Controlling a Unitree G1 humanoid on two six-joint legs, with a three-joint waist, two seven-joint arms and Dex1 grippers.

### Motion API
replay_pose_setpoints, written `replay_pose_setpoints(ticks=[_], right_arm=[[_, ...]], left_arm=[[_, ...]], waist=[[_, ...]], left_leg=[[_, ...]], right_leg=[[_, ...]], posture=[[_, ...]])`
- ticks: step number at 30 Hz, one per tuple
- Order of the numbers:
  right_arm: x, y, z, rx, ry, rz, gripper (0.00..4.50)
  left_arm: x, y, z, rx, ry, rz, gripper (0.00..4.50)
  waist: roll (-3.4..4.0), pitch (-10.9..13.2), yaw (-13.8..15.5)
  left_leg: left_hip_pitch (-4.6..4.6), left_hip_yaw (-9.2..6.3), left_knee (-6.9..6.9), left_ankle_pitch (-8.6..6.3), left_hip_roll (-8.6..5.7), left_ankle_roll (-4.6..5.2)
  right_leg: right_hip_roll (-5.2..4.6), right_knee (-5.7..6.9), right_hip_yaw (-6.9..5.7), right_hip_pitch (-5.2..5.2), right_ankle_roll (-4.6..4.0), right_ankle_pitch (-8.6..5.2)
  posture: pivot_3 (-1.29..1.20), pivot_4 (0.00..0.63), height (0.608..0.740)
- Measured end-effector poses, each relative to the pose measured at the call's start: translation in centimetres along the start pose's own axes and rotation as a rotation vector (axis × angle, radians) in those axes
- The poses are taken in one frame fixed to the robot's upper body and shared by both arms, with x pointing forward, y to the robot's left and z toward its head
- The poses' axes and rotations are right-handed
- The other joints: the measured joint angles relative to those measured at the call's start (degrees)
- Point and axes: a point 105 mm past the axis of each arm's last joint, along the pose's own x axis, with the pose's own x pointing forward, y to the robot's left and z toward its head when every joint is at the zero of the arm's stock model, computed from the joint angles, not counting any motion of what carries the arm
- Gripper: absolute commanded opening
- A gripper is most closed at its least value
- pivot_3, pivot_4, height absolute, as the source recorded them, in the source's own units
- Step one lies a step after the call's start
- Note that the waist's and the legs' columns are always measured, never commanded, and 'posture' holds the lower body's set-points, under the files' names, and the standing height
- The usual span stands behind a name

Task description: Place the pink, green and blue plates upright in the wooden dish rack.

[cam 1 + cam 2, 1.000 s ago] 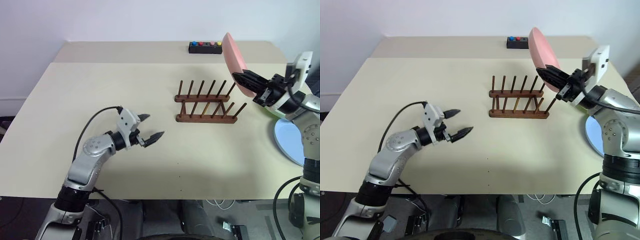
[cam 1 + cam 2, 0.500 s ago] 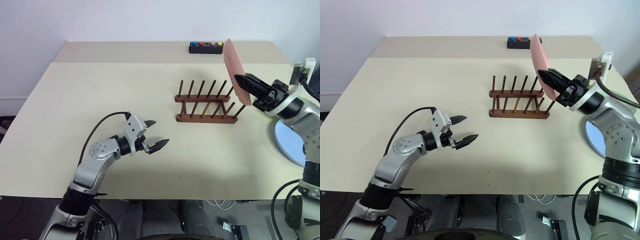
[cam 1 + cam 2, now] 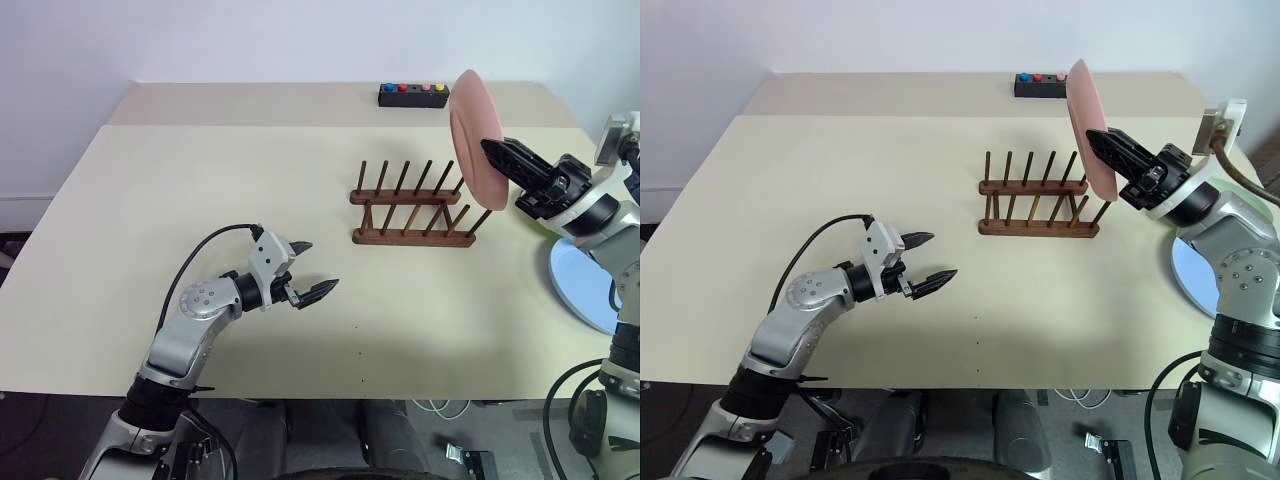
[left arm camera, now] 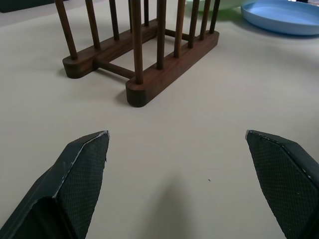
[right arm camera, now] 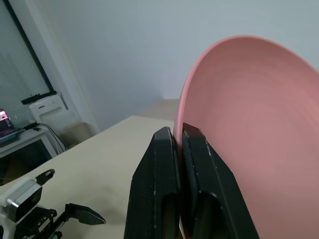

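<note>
Pink plate (image 3: 476,138) upright on edge, pinched at its rim above the rack's right end.
Your right gripper (image 3: 497,156) has its fingers clamped on that rim alone, so a tilt as you lower could knock the plate against the pegs of the rack (image 3: 412,207) or let it slip. Your left gripper (image 3: 309,270) hangs with fingers wide apart over the table (image 3: 200,180), holding nothing. Since a second ago the plate has turned from leaning to nearly vertical. The blue plate (image 3: 585,285) lies flat near the table's right edge.

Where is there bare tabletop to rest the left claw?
Wide bare table lies left of the wooden dish rack, around the open left claw. It is crowded right of the rack: the right claw holding the pink plate, the blue plate.
</note>
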Motion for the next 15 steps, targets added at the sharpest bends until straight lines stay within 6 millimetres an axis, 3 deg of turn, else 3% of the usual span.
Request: replay_pose_setpoints(ticks=[15], right_arm=[[0.24,-0.23,0.49,0.053,-0.031,0.01,0.0]], left_arm=[[0.14,-0.2,0.05,-0.001,-0.005,-0.011,4.47]], waist=[[0.01,0.0,0.0]], left_leg=[[-0.01,0.0,0.0,0.0,0.0,0.0]], right_leg=[[0.0,-0.01,0.0,0.0,0.0,0.0]], posture=[[0.0,0.15,0.734]])
